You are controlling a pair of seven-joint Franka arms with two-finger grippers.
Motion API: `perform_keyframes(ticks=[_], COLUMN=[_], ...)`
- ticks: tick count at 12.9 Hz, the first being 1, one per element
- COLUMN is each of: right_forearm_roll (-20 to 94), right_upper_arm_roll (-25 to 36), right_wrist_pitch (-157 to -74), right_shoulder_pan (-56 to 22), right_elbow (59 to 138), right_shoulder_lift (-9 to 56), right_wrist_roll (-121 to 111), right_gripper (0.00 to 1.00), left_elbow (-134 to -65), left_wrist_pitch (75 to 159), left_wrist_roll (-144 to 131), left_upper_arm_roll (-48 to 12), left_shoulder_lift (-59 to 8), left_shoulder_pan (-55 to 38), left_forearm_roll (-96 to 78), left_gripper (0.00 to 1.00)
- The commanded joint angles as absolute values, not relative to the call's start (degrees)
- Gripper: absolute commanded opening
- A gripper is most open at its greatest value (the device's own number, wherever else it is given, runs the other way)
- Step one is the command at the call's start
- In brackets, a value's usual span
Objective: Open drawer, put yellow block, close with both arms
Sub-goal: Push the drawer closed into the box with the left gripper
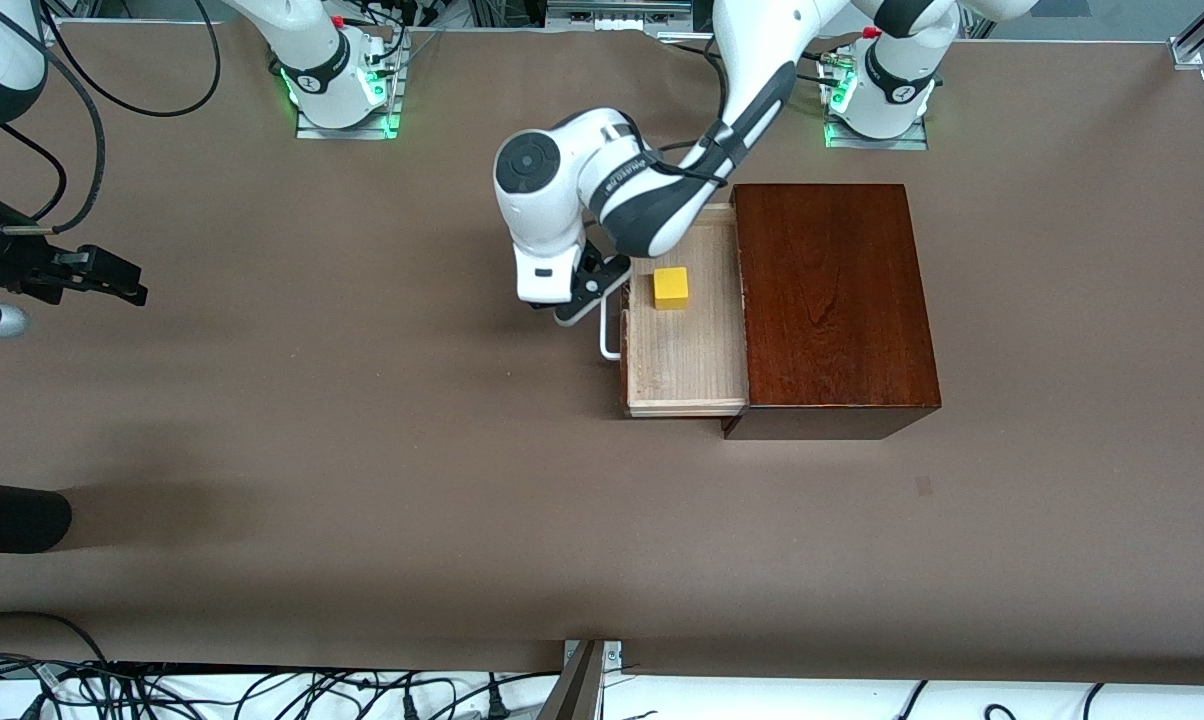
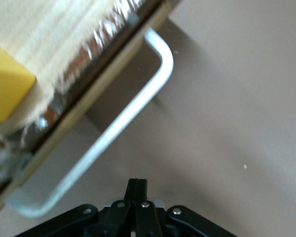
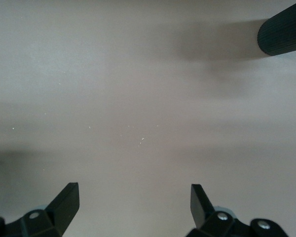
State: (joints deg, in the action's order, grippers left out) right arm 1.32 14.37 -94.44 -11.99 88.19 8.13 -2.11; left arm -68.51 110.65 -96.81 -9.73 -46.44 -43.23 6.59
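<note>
Drawer (image 1: 687, 350), a pale wood tray, stands open with the small yellow block (image 1: 671, 287) inside. The left gripper (image 1: 590, 290), fingers pressed together, is near but not touching the white bar handle (image 2: 118, 128). The right gripper (image 3: 133, 205), spread, waits over bare table.

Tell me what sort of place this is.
Probably a robotics lab test bench. Two arms are bolted to a table under brown covering, loose cables trail along its edge, and the only props are a wooden box with a drawer holding a yellow block.
</note>
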Motion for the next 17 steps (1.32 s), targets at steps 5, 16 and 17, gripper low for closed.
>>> perform_keyframes(ticks=[5,16,17], right_forearm_roll=[1.32,1.41,1.49], right_upper_arm_roll=[14.06,13.97,14.06], right_wrist_pitch=[-94.13,-94.04,-94.13], right_shoulder_pan=[-11.51,-11.69,-11.69], right_elbow=[87.71,87.71,87.71], right_shoulder_lift=[7.82,7.82,7.82], right_wrist_roll=[-1.85,-1.23,-1.23], right_gripper=[1.0,1.0,1.0], left_elbow=[-66.88,-66.97,-67.06], left_wrist_pitch=[106.79,101.43,101.34], left_wrist_roll=[-95.8,-84.49,-83.33], left_upper_arm_roll=[-10.02,-10.11,-10.11], left_shoulder_lift=[-46.67,-45.27,-45.26], left_shoulder_pan=[-41.13,-36.13,-35.34], left_forearm_roll=[6.68,7.03,7.03], left_gripper=[0.0,0.0,0.0])
